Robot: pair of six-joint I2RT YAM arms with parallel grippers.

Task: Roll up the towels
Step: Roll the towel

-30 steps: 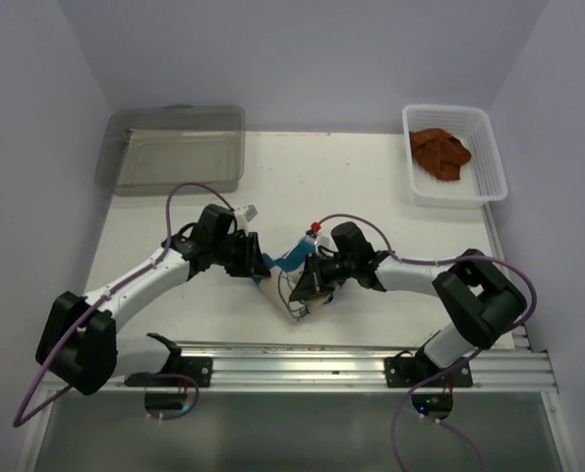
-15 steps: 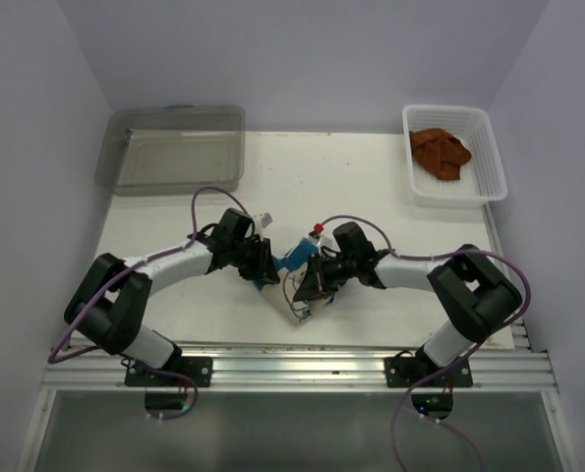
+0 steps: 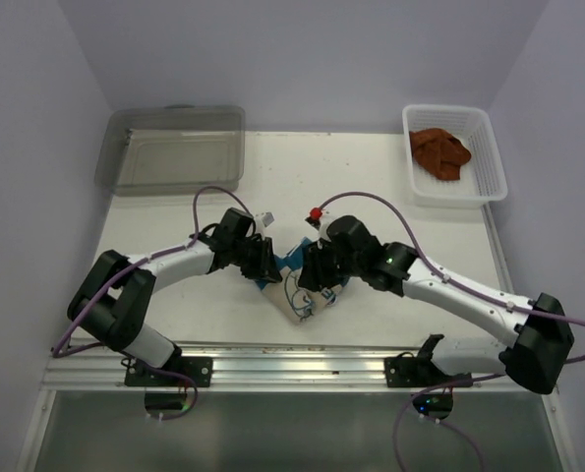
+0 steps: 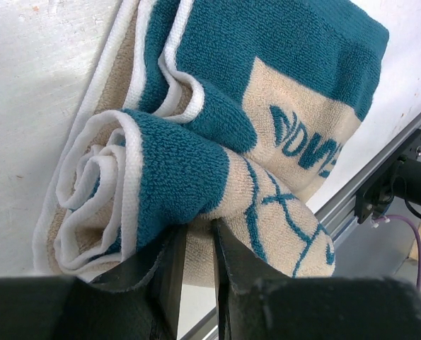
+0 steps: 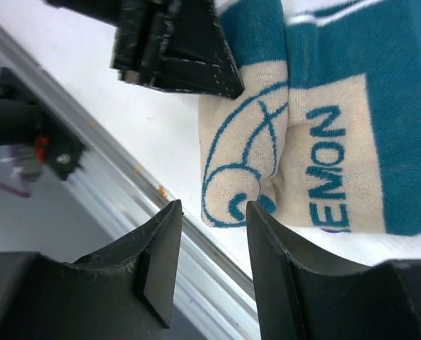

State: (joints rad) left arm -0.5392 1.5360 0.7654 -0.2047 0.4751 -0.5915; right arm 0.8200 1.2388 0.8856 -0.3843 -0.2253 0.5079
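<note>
1. Left pincer (image 3: 263,267) (image 4: 196,230): the jaws stand only a narrow slit apart. Their tips press against the underside of the rolled end of the cream towel (image 3: 307,307) (image 4: 288,142) (terry cloth, teal-blue borders, blue printed drawing and lettering). Whether any cloth is clamped in the slit cannot be told.
2. Right pincer (image 3: 312,271) (image 5: 211,212): the jaws stand moderately apart and hold nothing. The white table top (image 3: 351,177) and the aluminium front rail (image 3: 302,359) show through the gap. Whether the tips touch the towel's printed end (image 5: 323,142) cannot be judged.
3. The cream towel lies on the table between the two pincers, near the front edge. One end is wound into a spiral, and the rest lies folded beside it.
4. The rust-brown towel (image 3: 439,152), plain and crumpled, sits inside the white mesh basket (image 3: 496,169) at the far right corner, well apart from both arms.
5. A translucent grey plastic bin (image 3: 174,147) stands at the far left corner.
6. Hidden or cut off: from above, both wrists cover most of the cream towel, leaving a blue strip and a cream corner visible. The lettering is partly folded under. The right wrist view crops the towel at its right edge.
</note>
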